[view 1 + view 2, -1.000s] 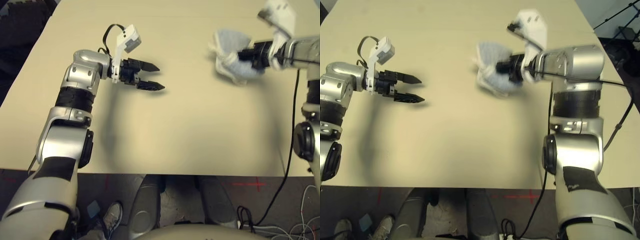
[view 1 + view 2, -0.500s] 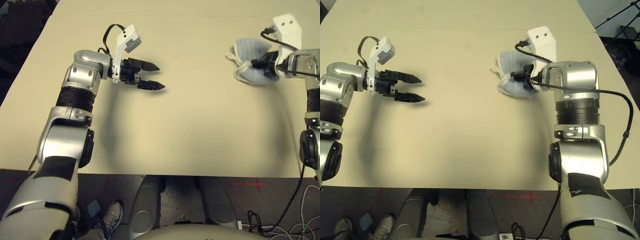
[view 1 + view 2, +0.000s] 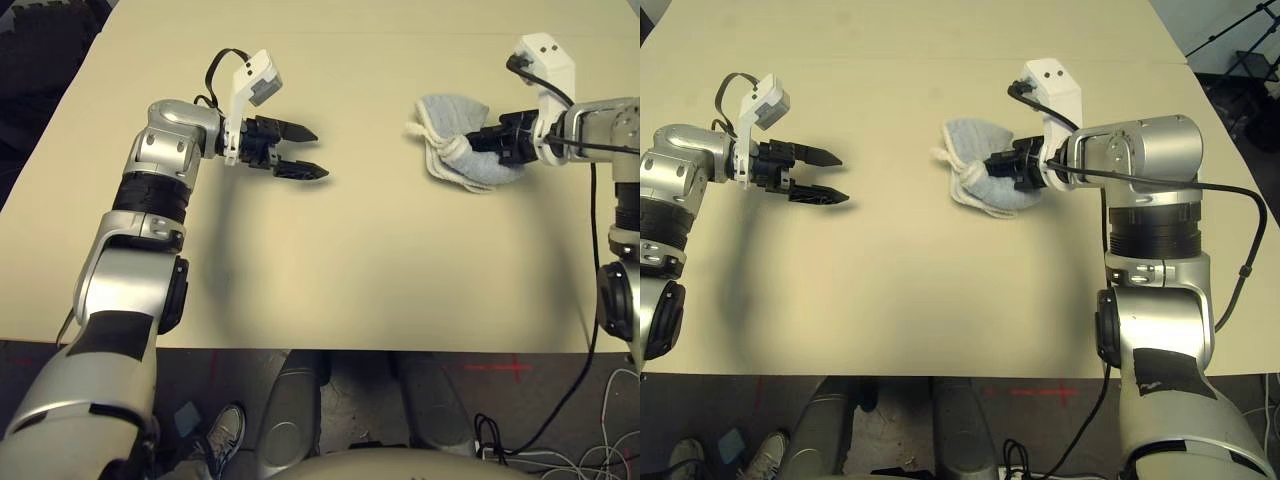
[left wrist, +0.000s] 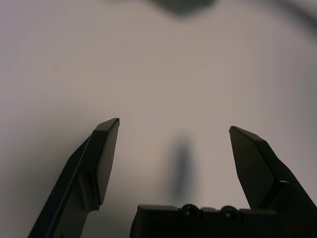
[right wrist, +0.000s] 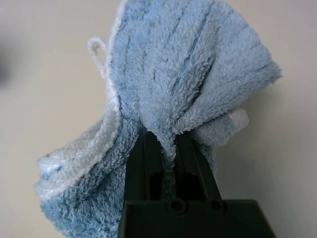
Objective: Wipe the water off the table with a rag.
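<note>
Two sets of jaws above bench [image 3: 380, 260]; right jaws [image 5: 169, 166] clenched on rag [image 5: 183, 69], pinching its bunched middle; left jaws [image 3: 315, 155] released, spread wide, nothing between; rag blue-grey with white hem, folds fanned out around pinch, loop of hem cord sticking out; seen from robot at six o'clock of bench, rag lies toward one o'clock, left jaws toward eleven; bare bench between left jaws and rag, the two well apart.
</note>
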Tool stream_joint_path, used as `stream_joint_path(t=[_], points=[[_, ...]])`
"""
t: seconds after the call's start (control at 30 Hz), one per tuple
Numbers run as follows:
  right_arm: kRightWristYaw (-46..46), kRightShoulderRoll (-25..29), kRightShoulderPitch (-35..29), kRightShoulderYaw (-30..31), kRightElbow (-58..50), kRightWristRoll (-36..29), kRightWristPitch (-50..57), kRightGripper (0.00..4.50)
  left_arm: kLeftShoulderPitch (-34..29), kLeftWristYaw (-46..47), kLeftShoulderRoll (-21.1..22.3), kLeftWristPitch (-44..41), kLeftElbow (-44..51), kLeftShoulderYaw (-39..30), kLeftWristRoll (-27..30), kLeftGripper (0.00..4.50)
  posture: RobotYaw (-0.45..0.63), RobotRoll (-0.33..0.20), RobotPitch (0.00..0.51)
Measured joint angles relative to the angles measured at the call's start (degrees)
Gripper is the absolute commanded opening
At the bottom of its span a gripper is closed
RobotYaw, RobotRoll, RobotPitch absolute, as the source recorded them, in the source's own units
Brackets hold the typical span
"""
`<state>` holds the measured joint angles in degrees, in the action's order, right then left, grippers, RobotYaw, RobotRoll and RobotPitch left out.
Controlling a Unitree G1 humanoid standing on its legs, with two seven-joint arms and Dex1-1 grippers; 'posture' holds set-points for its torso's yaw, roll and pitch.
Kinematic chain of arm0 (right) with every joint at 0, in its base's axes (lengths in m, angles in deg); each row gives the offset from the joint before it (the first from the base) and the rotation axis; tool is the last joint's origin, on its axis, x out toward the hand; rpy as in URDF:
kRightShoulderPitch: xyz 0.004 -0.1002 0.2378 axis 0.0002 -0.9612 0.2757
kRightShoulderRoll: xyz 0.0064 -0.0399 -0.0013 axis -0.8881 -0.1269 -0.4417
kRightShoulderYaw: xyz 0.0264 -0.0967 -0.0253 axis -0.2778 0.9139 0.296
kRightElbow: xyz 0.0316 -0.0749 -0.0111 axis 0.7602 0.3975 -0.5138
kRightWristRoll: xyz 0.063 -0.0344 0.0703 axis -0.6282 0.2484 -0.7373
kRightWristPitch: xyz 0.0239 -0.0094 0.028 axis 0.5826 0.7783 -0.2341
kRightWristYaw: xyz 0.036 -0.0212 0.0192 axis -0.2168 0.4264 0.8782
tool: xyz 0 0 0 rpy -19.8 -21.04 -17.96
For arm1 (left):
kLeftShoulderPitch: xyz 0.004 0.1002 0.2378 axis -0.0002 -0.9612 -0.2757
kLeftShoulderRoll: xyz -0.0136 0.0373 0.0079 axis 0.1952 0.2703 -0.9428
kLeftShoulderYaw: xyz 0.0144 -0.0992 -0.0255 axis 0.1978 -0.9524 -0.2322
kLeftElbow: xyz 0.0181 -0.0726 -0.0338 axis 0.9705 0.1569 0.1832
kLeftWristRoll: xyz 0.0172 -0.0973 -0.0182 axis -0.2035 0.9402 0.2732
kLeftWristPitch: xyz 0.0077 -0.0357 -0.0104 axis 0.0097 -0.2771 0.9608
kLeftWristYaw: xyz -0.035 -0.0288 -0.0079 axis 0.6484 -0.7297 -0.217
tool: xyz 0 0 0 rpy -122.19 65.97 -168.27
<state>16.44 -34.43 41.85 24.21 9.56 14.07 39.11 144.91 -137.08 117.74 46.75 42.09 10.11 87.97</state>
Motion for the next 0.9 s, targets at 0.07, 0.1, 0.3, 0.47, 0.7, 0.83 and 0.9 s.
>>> stream_joint_path(t=[0.07, 0.1, 0.3, 0.47, 0.7, 0.83, 0.9], points=[[-2.3, 1.8, 1.0, -0.8, 0.2, 1.8, -4.9, 0.11, 1.2, 4.4, -1.3, 2.1, -2.2, -2.5, 0.7, 4.50, -0.12, 0.000, 0.321], [-2.5, 2.6, 0.6, -0.8, 0.0, 2.3, -5.3, 0.11, 1.8, 6.9, -1.9, 3.2, -3.0, -3.9, 1.0, 4.50, -0.12, 0.000, 0.321], [-2.2, 5.7, -10.2, -0.6, -3.3, 2.4, -0.4, 0.11, 4.0, 24.6, -6.1, 11.7, -7.7, -12.9, 3.8, 4.50, -0.12, 0.000, 0.320], [-2.1, 10.1, -12.7, -3.3, -6.3, 1.9, 4.0, 0.11, 1.9, 38.4, -6.3, 16.4, -11.4, -15.6, 3.3, 4.50, -0.11, 0.000, 0.320], [0.1, 18.4, -21.8, -4.7, -11.8, 0.7, 11.4, 0.11, -4.1, 51.2, -4.9, 22.9, -15.9, -18.3, 2.6, 4.50, -0.11, 0.000, 0.319], [3.0, 21.1, -25.8, -5.4, -14.8, -1.8, 14.7, 0.11, -5.7, 53.3, -3.9, 25.0, -16.3, -18.6, 2.2, 4.50, -0.11, 0.000, 0.319], [3.1, 20.9, -27.1, -6.1, -15.3, -2.3, 14.9, 0.11, -6.3, 53.5, -4.2, 25.3, -16.4, -18.6, 2.1, 4.50, -0.12, 0.000, 0.312]])
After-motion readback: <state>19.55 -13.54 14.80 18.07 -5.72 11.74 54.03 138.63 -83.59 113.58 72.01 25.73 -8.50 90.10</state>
